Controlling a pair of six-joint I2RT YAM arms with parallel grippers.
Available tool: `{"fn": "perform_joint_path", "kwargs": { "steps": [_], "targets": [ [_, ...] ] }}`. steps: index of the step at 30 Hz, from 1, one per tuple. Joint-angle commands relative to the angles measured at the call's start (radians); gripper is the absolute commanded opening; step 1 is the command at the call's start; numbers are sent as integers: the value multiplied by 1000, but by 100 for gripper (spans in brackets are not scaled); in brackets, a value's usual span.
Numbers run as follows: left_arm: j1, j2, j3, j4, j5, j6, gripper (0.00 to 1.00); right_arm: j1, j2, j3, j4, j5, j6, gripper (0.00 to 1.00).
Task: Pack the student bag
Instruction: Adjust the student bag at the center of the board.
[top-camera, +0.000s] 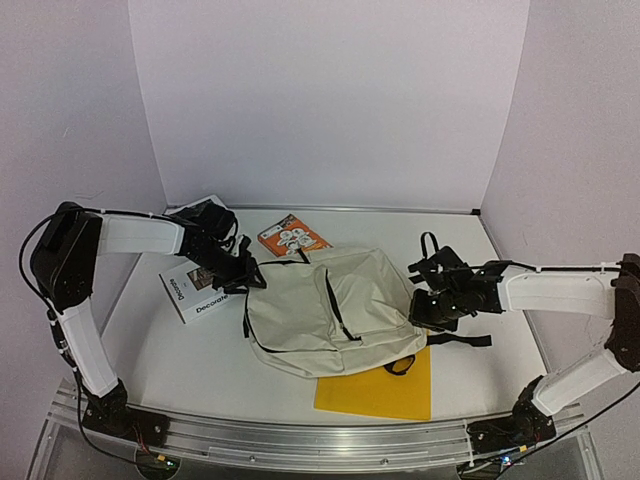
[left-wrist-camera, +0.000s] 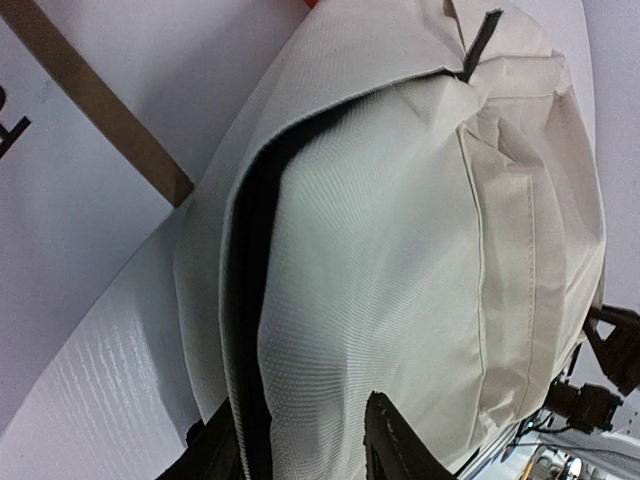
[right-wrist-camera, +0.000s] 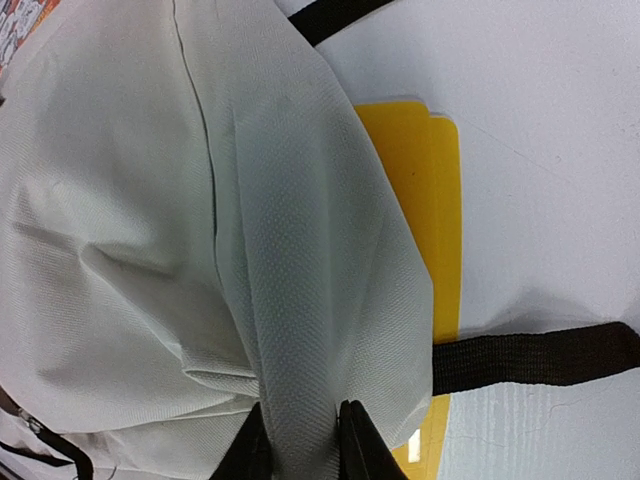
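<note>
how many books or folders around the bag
3: white book left of the student bag, orange book behind it, yellow folder partly under it; others may be hidden.

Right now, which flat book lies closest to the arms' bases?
The yellow book, partly under the bag; the orange book and white book lie farther back.

Cream bag (top-camera: 310, 320), yel. folder (top-camera: 380, 398)

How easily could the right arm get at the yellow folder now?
Probably not straight away: the right gripper pinches the bag, which lies over part of the folder; the near edge is bare.
</note>
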Motion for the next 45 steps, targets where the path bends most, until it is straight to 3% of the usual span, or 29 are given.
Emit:
{"fn": "perform_joint_path", "kwargs": {
  "steps": [1, 4, 8, 12, 17, 20, 29, 30, 32, 33, 34, 37, 38, 42, 45],
  "targets": [
    [1, 0, 6, 84, 109, -2, 28, -2, 12, 36, 23, 49, -45, 11],
    [1, -25, -19, 132, 170, -13, 11, -2, 12, 98, 16, 86, -78, 0],
    [-3, -70, -42, 138, 186, -1, 1, -3, 38, 210, 10, 177, -141, 0],
    [-34, -111, -51, 131, 219, 40, 0, -17, 111, 332, 9, 245, -206, 0],
    [-176, -135, 15, 72, 179, 90, 0, -78, 249, 541, 10, 354, -325, 0],
    [-234, -134, 16, 133, 183, 51, 0, -122, 344, 657, 10, 386, -380, 0],
    [-356, 43, 124, 301, 183, -71, 0, -234, 557, 927, 94, 294, -466, 3],
    [-357, 67, 148, 311, 195, -84, 3, -235, 569, 949, 94, 283, -474, 19],
    [-357, 101, 195, 300, 203, -82, 18, -237, 587, 993, 94, 255, -486, 69],
    [-357, 101, 212, 290, 197, -67, 26, -236, 588, 1008, 94, 234, -488, 77],
    [-357, 97, 220, 271, 193, -56, 30, -236, 584, 1013, 93, 223, -488, 81],
    [-353, 39, 228, 169, 111, 15, 62, -235, 526, 999, 91, 128, -493, 91],
    [-349, 16, 220, 154, 92, 22, 67, -234, 504, 990, 92, 94, -496, 91],
    [-269, -76, 136, 95, 72, 25, 74, -217, 456, 933, 94, -101, -469, 88],
    [-177, -146, 78, 93, 77, 15, 76, -163, 455, 902, 93, -151, -439, 86]
  ]
}}
